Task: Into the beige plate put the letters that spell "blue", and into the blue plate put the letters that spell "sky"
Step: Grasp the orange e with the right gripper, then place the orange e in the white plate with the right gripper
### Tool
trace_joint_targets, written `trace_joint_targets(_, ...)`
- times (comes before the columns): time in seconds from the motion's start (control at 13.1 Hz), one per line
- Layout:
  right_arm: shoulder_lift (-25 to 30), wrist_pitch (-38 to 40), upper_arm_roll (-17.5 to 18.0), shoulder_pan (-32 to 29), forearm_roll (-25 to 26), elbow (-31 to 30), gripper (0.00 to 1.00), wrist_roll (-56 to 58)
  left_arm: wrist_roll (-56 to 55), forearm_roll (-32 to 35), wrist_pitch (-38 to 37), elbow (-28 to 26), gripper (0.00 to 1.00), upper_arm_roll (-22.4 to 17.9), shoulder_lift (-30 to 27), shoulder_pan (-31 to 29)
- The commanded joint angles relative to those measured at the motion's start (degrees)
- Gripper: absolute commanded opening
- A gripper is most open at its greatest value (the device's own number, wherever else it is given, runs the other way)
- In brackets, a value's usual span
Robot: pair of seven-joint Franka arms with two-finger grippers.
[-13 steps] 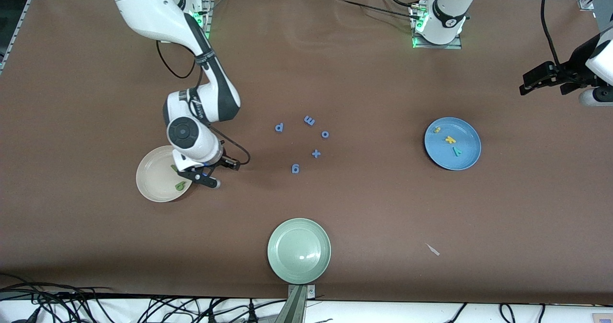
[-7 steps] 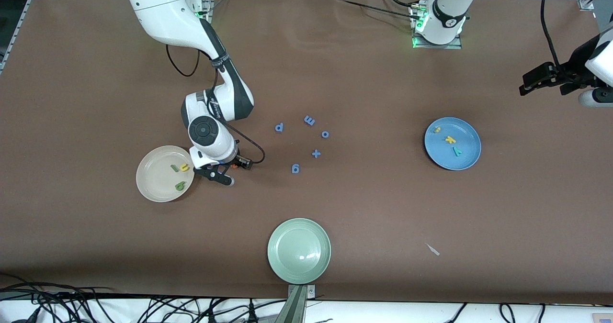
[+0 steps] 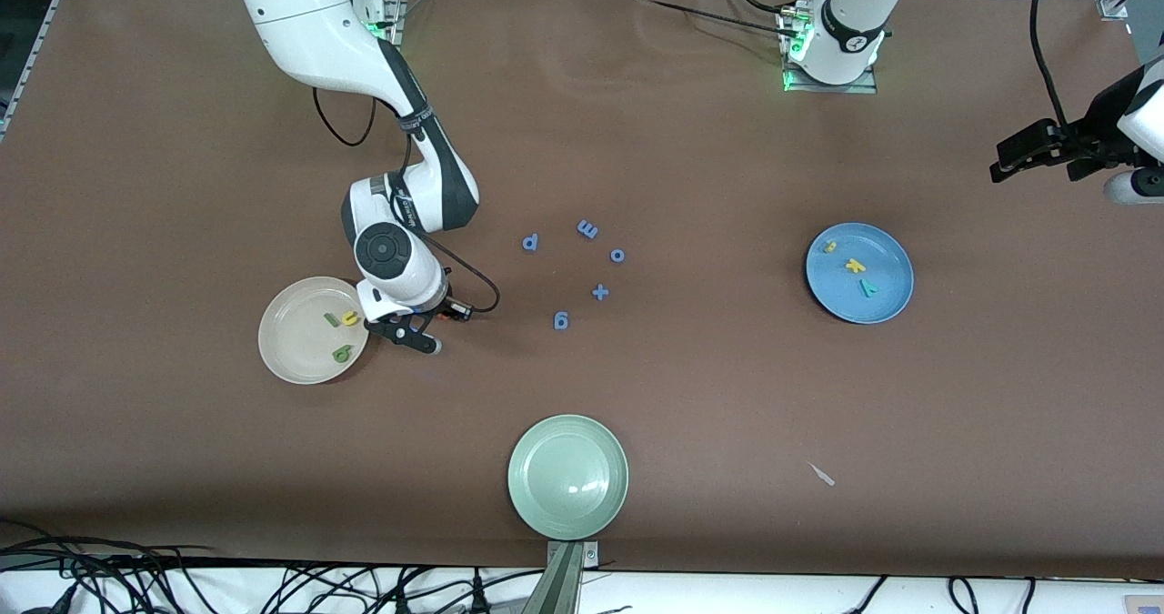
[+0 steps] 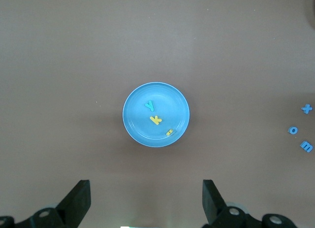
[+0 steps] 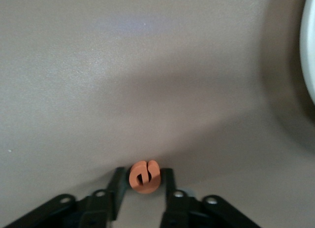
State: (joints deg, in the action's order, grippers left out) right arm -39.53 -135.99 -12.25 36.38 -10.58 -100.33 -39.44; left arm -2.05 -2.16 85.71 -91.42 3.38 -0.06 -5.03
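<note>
My right gripper (image 3: pixel 420 327) is low over the table beside the beige plate (image 3: pixel 291 346), toward the blue letters. In the right wrist view its fingers (image 5: pixel 118 181) are on both sides of the orange e (image 5: pixel 144 177), and the right gripper (image 5: pixel 144 182) is closing on it. The beige plate's rim (image 5: pixel 310 50) shows in that view. On the plate lie the green l (image 3: pixel 330 320), yellow u (image 3: pixel 349 318) and green b (image 3: pixel 342 353). The blue plate (image 3: pixel 887 309) holds the yellow s (image 3: pixel 829 246), yellow k (image 3: pixel 855 266) and teal y (image 3: pixel 868 287). My left gripper (image 4: pixel 145 203) hangs open high over the blue plate (image 4: pixel 138 124).
Several all-blue letters and a plus sign (image 3: pixel 600 292) lie mid-table, the g (image 3: pixel 561 320) closest to my right gripper. A pale green plate (image 3: pixel 568 478) sits near the front edge. A small white scrap (image 3: pixel 822 474) lies toward the left arm's end.
My right gripper moved off the beige plate's edge toward the table's middle, uncovering the l and u, and its fingers are closing on the orange e. The left arm stayed put.
</note>
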Motion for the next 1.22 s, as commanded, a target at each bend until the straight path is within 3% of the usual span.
trace_joint_targets(0.0,-0.4,-0.7,0.0,-0.2,-0.9,-0.3,0.23,1.2,1.2,-0.8,-0.5,1.6,1.0,0.1,0.9,-0.5)
trace_joint_targets(0.15,0.0,-0.1,-0.1,-0.2,-0.8,0.2,0.14,1.9,1.3,-0.8,-0.5,1.6,1.0,0.1,0.9,-0.5)
trace_joint_targets(0.31,1.9,5.0,-1.8,-0.4,-0.1,1.7,0.13,5.6,1.3,-0.8,-0.5,1.6,1.0,0.1,0.9,-0.5)
trace_joint_targets(0.53,2.2,18.7,-8.0,-0.7,-0.1,8.6,0.13,16.0,1.3,-0.8,-0.5,1.6,1.0,0.1,1.0,-0.9)
trace_joint_targets(0.76,3.0,22.3,-13.6,-0.7,0.3,8.2,0.15,26.7,1.3,-0.8,-0.6,1.5,1.0,0.1,1.0,-0.9)
trace_joint_targets(0.99,4.5,21.1,-18.2,-0.7,-0.3,3.8,0.25,36.3,1.3,-0.8,-0.6,1.4,1.0,0.1,1.0,-0.9)
trace_joint_targets(1.15,5.4,18.1,-18.9,-0.7,-0.8,1.0,0.4,39.0,1.3,-0.7,-0.6,1.5,1.0,0.1,1.0,-0.9)
